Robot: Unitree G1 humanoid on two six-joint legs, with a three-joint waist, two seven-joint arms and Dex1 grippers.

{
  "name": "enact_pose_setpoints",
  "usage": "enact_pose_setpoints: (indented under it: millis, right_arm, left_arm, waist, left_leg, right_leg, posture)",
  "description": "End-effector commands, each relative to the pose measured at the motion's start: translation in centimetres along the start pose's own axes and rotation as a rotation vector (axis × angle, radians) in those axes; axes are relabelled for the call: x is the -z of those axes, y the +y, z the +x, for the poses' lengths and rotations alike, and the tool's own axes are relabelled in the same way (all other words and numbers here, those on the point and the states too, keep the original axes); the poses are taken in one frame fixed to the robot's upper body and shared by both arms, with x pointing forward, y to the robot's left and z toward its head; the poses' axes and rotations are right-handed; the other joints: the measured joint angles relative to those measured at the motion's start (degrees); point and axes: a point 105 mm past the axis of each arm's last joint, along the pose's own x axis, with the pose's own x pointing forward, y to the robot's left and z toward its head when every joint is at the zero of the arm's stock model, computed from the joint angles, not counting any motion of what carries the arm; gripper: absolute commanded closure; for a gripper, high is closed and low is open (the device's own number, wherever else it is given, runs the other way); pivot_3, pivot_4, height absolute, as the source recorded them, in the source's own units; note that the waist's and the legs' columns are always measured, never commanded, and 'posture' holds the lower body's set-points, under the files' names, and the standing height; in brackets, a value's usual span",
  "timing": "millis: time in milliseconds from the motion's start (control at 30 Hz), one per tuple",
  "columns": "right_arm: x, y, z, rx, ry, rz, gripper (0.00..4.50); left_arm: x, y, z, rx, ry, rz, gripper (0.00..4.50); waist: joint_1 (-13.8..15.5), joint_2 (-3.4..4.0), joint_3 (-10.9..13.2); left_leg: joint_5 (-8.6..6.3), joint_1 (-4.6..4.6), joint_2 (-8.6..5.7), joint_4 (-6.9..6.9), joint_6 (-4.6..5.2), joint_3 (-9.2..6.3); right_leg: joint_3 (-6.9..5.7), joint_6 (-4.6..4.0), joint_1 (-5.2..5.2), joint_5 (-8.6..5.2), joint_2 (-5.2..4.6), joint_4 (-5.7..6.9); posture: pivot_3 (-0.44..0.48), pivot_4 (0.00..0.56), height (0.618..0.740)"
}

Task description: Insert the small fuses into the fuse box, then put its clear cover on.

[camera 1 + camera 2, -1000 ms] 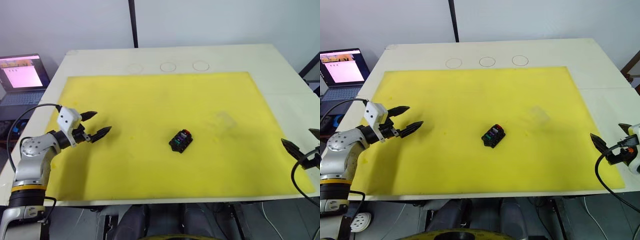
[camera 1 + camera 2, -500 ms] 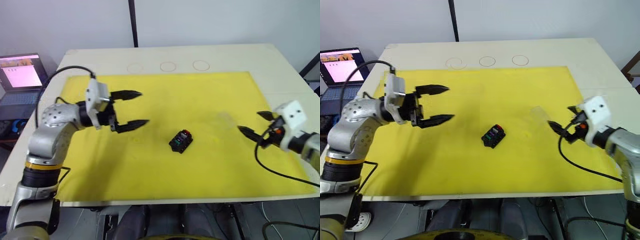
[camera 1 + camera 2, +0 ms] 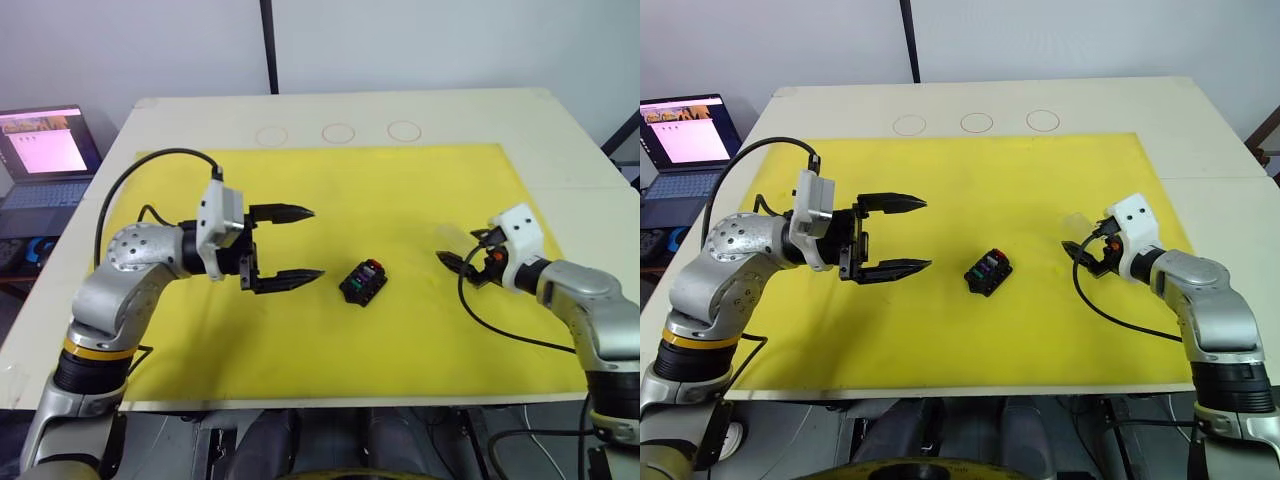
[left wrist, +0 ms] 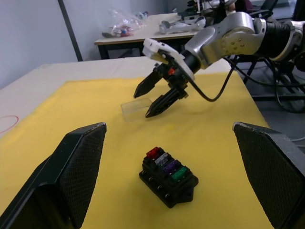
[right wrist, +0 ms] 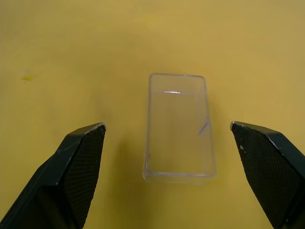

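The black fuse box point(image 3: 362, 282) lies mid-mat with the small fuses point(image 4: 166, 163) seated in its slots: red, grey, purple and green. My left gripper point(image 3: 316, 243) hovers open just left of the box, its fingers pointing at it. The clear cover point(image 5: 178, 129) lies flat on the yellow mat point(image 3: 330, 190), to the right of the box. My right gripper point(image 3: 1080, 238) is open at the cover, one fingertip on either side of it and low over the mat, with no contact visible.
Three drawn circles point(image 3: 338, 132) mark the white table beyond the mat. A laptop point(image 3: 40, 145) stands off the table's left side. A black pole point(image 3: 267, 45) rises behind the table. A cable point(image 3: 500, 330) loops from my right wrist over the mat.
Both arms have swung inward from the table's sides. The left gripper came up beside the fuse box, and the right gripper reached the clear cover. Both stayed open.
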Motion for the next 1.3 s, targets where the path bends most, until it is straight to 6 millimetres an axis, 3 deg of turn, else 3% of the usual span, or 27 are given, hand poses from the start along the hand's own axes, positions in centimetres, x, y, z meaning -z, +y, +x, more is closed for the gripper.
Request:
enact_pose_setpoints:
  millis: [33, 167, 200, 333, 467, 667, 767, 933, 1100, 1300]
  right_arm:
    - [-0.7, -0.8, 0.2, 0.041, -0.015, -0.020, 0.02]
    - [-0.5, -1.1, 0.2, 0.054, -0.013, 0.009, 0.02]
    - [-0.4, -1.1, 0.1, 0.061, -0.010, 0.008, 0.21]
    - [-0.3, -0.8, -0.1, 0.052, -0.021, 0.005, 1.22]
    - [-0.8, -0.8, -0.3, 0.066, -0.046, -0.005, 2.65]
    - [-1.3, -0.3, -0.7, 0.063, -0.065, -0.019, 2.71]
    - [-2.9, 0.4, -1.4, 0.061, -0.117, -0.061, 2.71]
    - [-3.8, 1.1, -2.2, 0.066, -0.142, -0.074, 2.71]
    - [-4.2, 1.3, -2.9, 0.077, -0.145, -0.085, 2.71]
    - [-4.6, 1.1, -3.5, 0.095, -0.151, -0.082, 2.71]
  left_arm:
    - [-1.3, -0.1, 0.2, -0.008, -0.036, 0.047, 0.00]
    - [-1.0, -0.3, 0.2, -0.005, -0.029, 0.036, 0.00]
    - [-1.0, -0.3, 0.2, -0.004, -0.029, 0.035, 0.00]
    - [-0.8, -0.5, 0.3, -0.007, -0.032, 0.028, 0.00]
    - [0.0, -1.2, 0.3, 0.006, -0.013, -0.001, 0.00]
    - [1.5, -2.1, -0.2, 0.012, 0.031, -0.040, 0.00]
    - [4.9, -4.1, 0.0, -0.008, 0.087, -0.108, 0.00]
    - [7.3, -5.9, 1.0, -0.047, 0.087, -0.164, 0.00]
    - [9.0, -5.0, 3.4, -0.199, 0.092, -0.152, 0.00]
    - [10.4, -4.6, 5.0, -0.268, 0.129, -0.166, 0.00]
  waist:
    - [0.01, 0.00, 0.00]
    - [-0.06, 0.00, 0.00]
    - [-0.06, 0.00, 0.00]
    - [-0.07, 0.01, 0.00]
    - [-0.07, 0.01, -0.01]
    - [-0.07, 0.03, -0.02]
    - [-0.19, 0.10, -0.06]
    - [0.26, 0.06, -0.03]
    - [0.38, 0.05, -0.03]
    - [0.05, 0.09, -0.06]
  left_leg:
    - [0.00, 0.00, 0.00, 0.00, 0.00, 0.00]
    - [0.00, 0.00, 0.00, -0.03, -0.01, 0.00]
    - [0.01, 0.00, 0.00, -0.04, -0.01, 0.00]
    - [0.01, 0.00, 0.00, -0.04, -0.01, 0.00]
    - [0.00, 0.00, 0.00, -0.03, 0.00, 0.00]
    - [0.00, 0.01, 0.01, -0.04, 0.00, 0.01]
    - [0.00, 0.02, 0.01, -0.06, 0.00, 0.02]
    - [0.00, 0.00, 0.03, -0.04, 0.00, 0.00]
    - [0.01, 0.01, -0.01, 0.06, -0.02, -0.04]
    - [0.01, 0.03, 0.02, -0.01, -0.01, 0.00]
  right_leg:
    - [0.00, 0.00, 0.00, 0.00, 0.00, 0.00]
    - [0.00, 0.00, -0.02, 0.00, 0.01, 0.01]
    - [0.00, 0.00, -0.03, 0.00, 0.01, 0.01]
    - [0.00, 0.00, -0.02, 0.00, 0.02, 0.01]
    - [0.00, 0.00, -0.02, 0.00, 0.02, 0.01]
    - [0.01, 0.00, -0.02, 0.00, 0.03, 0.01]
    - [0.04, 0.00, -0.03, 0.00, 0.03, 0.01]
    - [0.05, -0.03, -0.02, 0.00, 0.03, 0.00]
    - [0.01, -0.05, 0.13, -0.01, 0.01, -0.08]
    - [0.01, -0.02, 0.05, 0.01, 0.02, -0.01]
  posture:
    - [0.000, 0.150, 0.740]
    - [0.000, 0.150, 0.740]
    - [0.000, 0.150, 0.740]
    - [0.000, 0.150, 0.740]
    - [0.000, 0.150, 0.740]
    - [0.000, 0.150, 0.740]
    - [0.000, 0.150, 0.740]
    - [0.000, 0.150, 0.740]
    - [0.000, 0.150, 0.740]
    - [0.000, 0.150, 0.740]
